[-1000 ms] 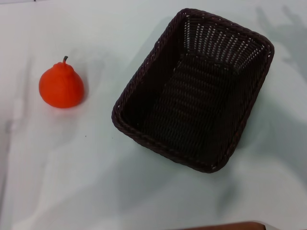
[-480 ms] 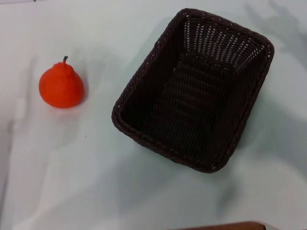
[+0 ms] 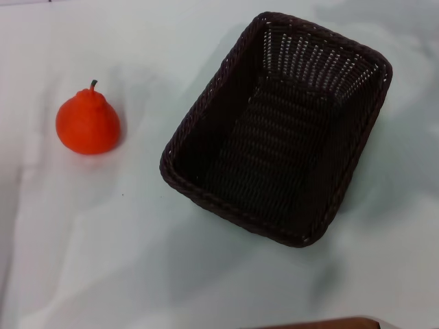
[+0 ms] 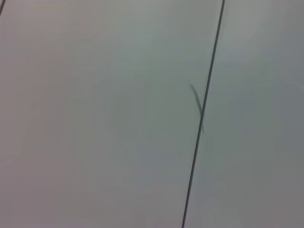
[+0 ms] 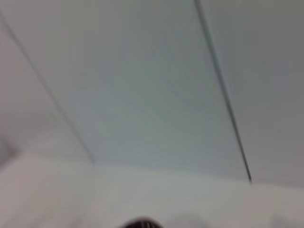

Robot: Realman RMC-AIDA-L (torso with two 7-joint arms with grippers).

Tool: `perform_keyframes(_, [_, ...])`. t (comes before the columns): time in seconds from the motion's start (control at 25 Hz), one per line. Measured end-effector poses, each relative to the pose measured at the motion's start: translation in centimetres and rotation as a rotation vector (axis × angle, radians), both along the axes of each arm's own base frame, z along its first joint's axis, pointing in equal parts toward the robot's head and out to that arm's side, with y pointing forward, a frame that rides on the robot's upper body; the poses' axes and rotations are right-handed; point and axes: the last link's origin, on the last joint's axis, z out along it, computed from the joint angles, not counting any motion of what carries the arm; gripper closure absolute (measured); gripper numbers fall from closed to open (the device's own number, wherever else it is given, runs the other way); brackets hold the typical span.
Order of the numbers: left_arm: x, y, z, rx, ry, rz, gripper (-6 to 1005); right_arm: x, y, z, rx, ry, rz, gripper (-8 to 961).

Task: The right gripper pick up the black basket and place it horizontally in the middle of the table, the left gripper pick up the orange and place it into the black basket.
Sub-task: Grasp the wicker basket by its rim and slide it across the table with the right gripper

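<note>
The black basket [image 3: 278,130] is a large dark woven wicker basket. It stands on the white table [image 3: 103,247], right of centre, turned at a slant, and it holds nothing. The orange [image 3: 88,123] is bright orange-red with a short dark stem and stands upright on the table to the basket's left, apart from it. Neither gripper shows in the head view. Both wrist views show mostly pale panels with dark seams. A small dark shape [image 5: 140,223] sits at the right wrist view's edge; I cannot tell what it is.
A brown strip [image 3: 322,323] shows at the table's near edge.
The basket and the orange have not moved. Faint shadows on the table at the upper right have shifted and faded.
</note>
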Motion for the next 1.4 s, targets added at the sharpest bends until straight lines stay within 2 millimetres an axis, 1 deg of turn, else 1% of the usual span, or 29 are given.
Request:
perform_keyframes(0.12, [0.3,-0.2,0.2,0.017,0.0,-0.026,90,-1.9,2.1,-0.5,-0.092,-0.148,-0.052,128])
perform_keyframes(0.2, [0.6,-0.4,0.3,0.026,-0.002,-0.043,90,-2.9,3.4,-1.4,-0.143,-0.251,-0.083,129])
perform_keyframes(0.28, [0.7,-0.8,0.3,0.029,-0.001,-0.052,90,-3.7,4.4,-2.6,-0.187,-0.313,-0.09,129])
perform_keyframes(0.48, [0.7,-1.6,0.3,0.034,0.012,-0.06,90,-4.6,5.8,-5.6,-0.252,-0.342,-0.061,129])
perform_keyframes(0.72, [0.7,-2.1,0.4,0.045,0.012,-0.067,90,-4.2,6.6,-9.0,-0.29,-0.362,-0.053,129])
perform_keyframes(0.84, [0.8,-2.1,0.4,0.047,0.012,-0.07,90,-3.7,6.8,-10.2,-0.277,-0.384,-0.057,128])
perform_keyframes(1.24, [1.1,-2.0,0.3,0.043,0.014,-0.092,90,-1.8,7.4,-12.9,-0.229,-0.411,-0.069,128])
perform_keyframes(1.4, [1.2,-2.0,0.3,0.04,0.014,-0.095,90,-1.8,7.3,-13.3,-0.227,-0.406,-0.054,134])
